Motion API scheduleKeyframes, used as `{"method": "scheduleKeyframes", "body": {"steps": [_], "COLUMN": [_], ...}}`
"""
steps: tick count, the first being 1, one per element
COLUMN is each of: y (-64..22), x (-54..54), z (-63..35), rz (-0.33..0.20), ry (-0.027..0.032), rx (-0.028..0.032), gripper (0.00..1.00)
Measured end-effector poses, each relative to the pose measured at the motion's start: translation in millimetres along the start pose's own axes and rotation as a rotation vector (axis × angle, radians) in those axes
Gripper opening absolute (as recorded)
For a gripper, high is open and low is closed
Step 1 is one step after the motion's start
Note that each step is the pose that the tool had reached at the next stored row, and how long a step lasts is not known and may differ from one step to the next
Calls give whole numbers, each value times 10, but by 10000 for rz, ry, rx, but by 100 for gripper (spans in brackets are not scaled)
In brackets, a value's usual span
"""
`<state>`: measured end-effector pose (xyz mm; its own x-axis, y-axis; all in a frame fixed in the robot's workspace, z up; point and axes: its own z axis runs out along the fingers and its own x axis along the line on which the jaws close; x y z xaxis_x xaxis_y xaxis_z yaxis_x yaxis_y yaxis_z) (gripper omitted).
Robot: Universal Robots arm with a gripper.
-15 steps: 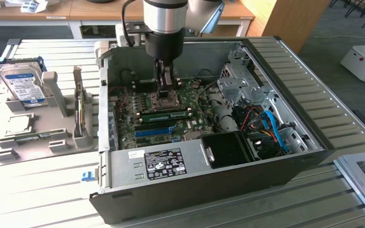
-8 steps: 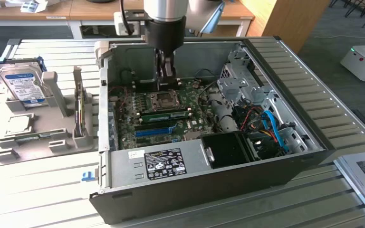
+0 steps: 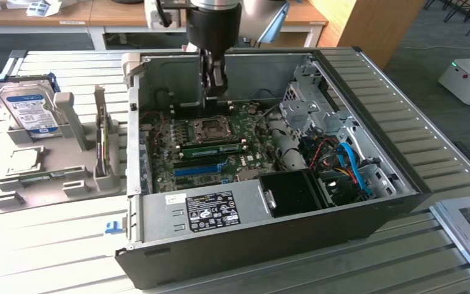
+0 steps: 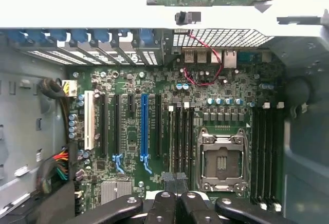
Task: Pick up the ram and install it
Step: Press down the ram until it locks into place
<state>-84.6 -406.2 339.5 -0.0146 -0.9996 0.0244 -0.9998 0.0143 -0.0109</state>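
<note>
- Hard drive (image 3: 24,107) stands in a grey holder (image 3: 51,184) on the desk (image 3: 47,257), well to the exterior view's left of the CPU socket (image 3: 211,127) and outside the computer case (image 3: 251,245).
- Expansion card (image 3: 101,138) stands on edge in the same holder, between the drive and the CPU socket.
- End effector (image 3: 215,82) hangs inside the case above the CPU socket. Its jaws are pressed together and nothing shows between them.
- The ram (image 3: 210,147) sits on the motherboard (image 3: 166,165) just beside the CPU socket, on its near side in the exterior view. It appears already seated in a slot.
- The ram's long axis runs along the exterior view's left-right line. It lies below the end effector and a little nearer the viewer, with a clear gap between them.
- In the wrist view the end effector (image 4: 175,188) lines up with the dark memory slots (image 4: 181,136) beside the CPU socket (image 4: 221,157).
</note>
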Motion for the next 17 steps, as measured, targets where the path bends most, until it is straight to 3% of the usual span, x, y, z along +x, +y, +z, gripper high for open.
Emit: {"method": "scheduleKeyframes", "body": {"steps": [11,17], "y": [-3,-3], "x": [6,7], "z": [-234,-272], "rz": [-2,-2], "ry": [2,-1], "rx": [-34,-42], "gripper": [10,10]}}
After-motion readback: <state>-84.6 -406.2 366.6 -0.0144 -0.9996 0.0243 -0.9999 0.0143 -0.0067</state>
